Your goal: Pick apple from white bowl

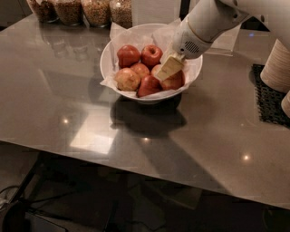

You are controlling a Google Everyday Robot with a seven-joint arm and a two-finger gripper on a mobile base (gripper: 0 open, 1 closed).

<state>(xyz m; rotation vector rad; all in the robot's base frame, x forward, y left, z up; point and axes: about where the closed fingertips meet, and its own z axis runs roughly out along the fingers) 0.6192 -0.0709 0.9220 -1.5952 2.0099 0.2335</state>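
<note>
The white bowl (107, 63), lined with crumpled white paper, stands at the back middle of the grey table and holds several apples. Red ones lie at the back (128, 55) and a paler yellowish one at the front left (127, 79). My gripper (169, 67) reaches down from the upper right into the right side of the bowl. Its pale tip rests against the red apple (175, 82) at the right rim, partly covering another apple behind it. The white arm hides the bowl's far right rim.
Several glass jars of grain (96, 11) line the back left edge. A black mat (270, 97) and a beige cylinder (277, 68) sit at the right. The table's front edge (136, 174) runs across the lower frame, with cables on the floor below.
</note>
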